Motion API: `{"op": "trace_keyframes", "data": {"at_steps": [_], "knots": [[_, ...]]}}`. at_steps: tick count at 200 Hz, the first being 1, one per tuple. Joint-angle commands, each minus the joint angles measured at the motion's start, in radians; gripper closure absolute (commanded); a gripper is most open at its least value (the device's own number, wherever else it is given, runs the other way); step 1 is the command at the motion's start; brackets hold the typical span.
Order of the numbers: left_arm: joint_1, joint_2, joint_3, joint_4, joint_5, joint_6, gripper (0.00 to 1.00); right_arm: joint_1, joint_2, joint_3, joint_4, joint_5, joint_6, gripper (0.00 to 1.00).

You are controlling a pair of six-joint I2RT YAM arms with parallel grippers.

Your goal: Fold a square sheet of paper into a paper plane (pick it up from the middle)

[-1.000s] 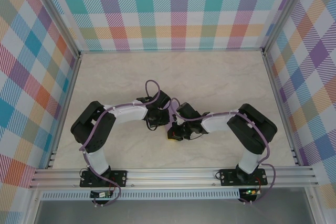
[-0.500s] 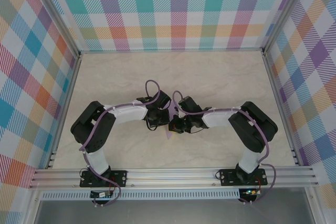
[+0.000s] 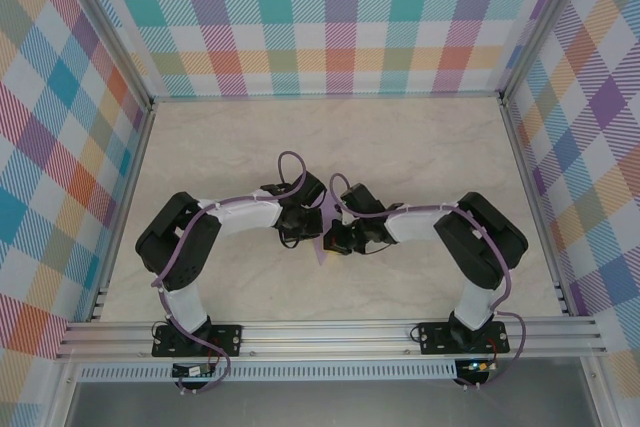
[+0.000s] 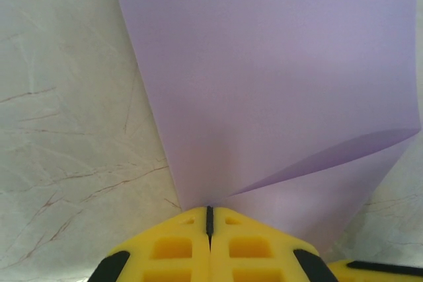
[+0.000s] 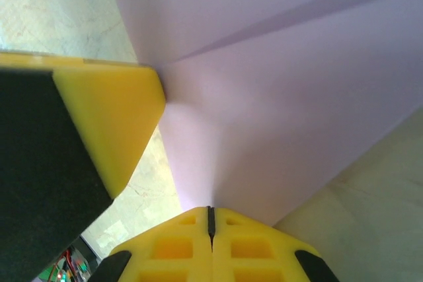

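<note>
The lavender sheet of paper (image 4: 277,64) is folded over on itself, with a slanting flap edge showing in the left wrist view. It lies between both arms on the table's middle, and a pointed corner (image 3: 321,249) shows below them. Whether it has the paper plane's dart shape I cannot tell. My left gripper (image 4: 209,212) is shut on the paper's near edge, yellow fingers pressed together. My right gripper (image 5: 211,212) is also shut on the paper (image 5: 284,97), close beside the left gripper's yellow finger (image 5: 112,113). From above, the left gripper (image 3: 312,231) and right gripper (image 3: 330,239) nearly touch.
The pale marble tabletop (image 3: 400,147) lies bare around the arms. Checked walls (image 3: 330,17) close the back and both sides. An aluminium rail (image 3: 330,332) runs along the near edge by the arm bases. Purple cables (image 3: 290,162) loop over both wrists.
The right gripper has moved toward the back wall, closer to the left gripper. The paper's corner now shows below them. Over the last half second almost nothing shifted.
</note>
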Motion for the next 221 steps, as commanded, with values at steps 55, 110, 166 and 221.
{"op": "trace_keyframes", "data": {"at_steps": [55, 110, 166, 221], "knots": [[0.002, 0.031, -0.026, -0.126, -0.053, 0.066, 1.0, -0.032, 0.056, 0.022, -0.029, 0.028, -0.027, 1.0], [0.002, -0.161, 0.009, -0.049, 0.022, 0.034, 0.86, -0.031, 0.026, 0.013, -0.052, 0.038, -0.004, 1.0], [-0.043, -0.29, -0.262, 0.325, 0.211, -0.209, 0.93, -0.032, 0.008, 0.021, -0.03, 0.006, -0.007, 1.0], [-0.1, -0.23, -0.324, 0.394, 0.258, -0.255, 1.0, -0.031, 0.002, 0.025, 0.007, -0.041, -0.034, 1.0]]}}
